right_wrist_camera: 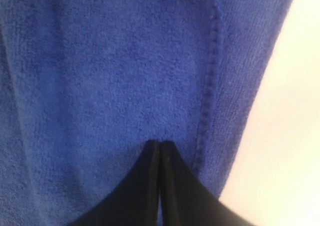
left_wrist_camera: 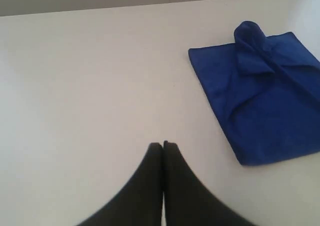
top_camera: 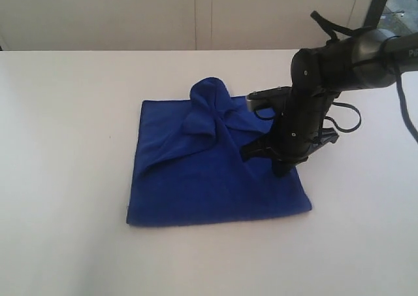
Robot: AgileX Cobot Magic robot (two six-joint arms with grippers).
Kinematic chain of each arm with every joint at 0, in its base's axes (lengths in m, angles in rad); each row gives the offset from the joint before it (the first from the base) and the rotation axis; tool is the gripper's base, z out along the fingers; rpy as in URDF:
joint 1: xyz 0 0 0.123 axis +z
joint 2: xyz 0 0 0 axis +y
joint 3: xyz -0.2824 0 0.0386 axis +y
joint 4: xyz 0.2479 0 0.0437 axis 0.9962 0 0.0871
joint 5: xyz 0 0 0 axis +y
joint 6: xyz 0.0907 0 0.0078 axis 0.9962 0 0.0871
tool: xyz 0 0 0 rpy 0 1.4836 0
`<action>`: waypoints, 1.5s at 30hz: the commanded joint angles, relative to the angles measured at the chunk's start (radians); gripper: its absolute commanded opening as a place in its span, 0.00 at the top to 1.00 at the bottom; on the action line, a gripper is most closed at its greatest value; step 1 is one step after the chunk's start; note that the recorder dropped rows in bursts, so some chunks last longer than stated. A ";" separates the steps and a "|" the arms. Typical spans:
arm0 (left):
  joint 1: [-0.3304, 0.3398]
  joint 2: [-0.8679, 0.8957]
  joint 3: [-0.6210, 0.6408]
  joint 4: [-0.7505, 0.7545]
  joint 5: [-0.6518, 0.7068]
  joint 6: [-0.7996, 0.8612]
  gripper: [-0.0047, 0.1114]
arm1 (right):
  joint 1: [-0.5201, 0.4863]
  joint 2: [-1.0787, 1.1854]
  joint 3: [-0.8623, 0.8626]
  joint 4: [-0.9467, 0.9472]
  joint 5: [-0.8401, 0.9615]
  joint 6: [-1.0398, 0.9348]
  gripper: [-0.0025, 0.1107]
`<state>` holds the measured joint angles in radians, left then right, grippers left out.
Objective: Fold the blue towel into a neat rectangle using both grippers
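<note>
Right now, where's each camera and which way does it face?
Exterior: off the arms, looking down at the towel on the table; right arm enters upper right, right gripper at the towel's right edge.
Left wrist: on the left arm over bare table, facing the towel past the shut left gripper.
Right wrist: on the right arm, close over the towel, its shut gripper showing.
Shared: exterior and left wrist both show the towel's bunched hump.

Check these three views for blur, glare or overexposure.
Exterior view: even, soft light, the white table nearly washed out, the blue towel clear. Left wrist view: the left gripper is dark and soft-edged. Right wrist view: towel slightly blurred, table strip blown out.
</note>
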<state>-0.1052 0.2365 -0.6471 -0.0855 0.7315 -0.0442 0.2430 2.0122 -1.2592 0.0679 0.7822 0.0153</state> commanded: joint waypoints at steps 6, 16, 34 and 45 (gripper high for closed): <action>-0.007 -0.007 0.008 -0.001 0.002 -0.001 0.96 | -0.005 -0.027 0.016 -0.016 0.030 0.041 0.98; -0.007 -0.007 0.008 -0.001 0.002 -0.001 0.96 | -0.005 -0.160 0.012 -0.014 -0.135 0.052 0.98; -0.007 -0.007 0.008 -0.001 0.002 -0.001 0.96 | -0.194 -0.119 -0.033 0.740 -0.268 -0.334 0.98; -0.007 -0.007 0.008 -0.001 0.002 -0.001 0.96 | -0.194 0.125 -0.240 0.823 -0.286 -0.325 0.80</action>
<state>-0.1052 0.2365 -0.6471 -0.0855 0.7315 -0.0442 0.0528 2.0997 -1.4572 0.8618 0.5100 -0.2986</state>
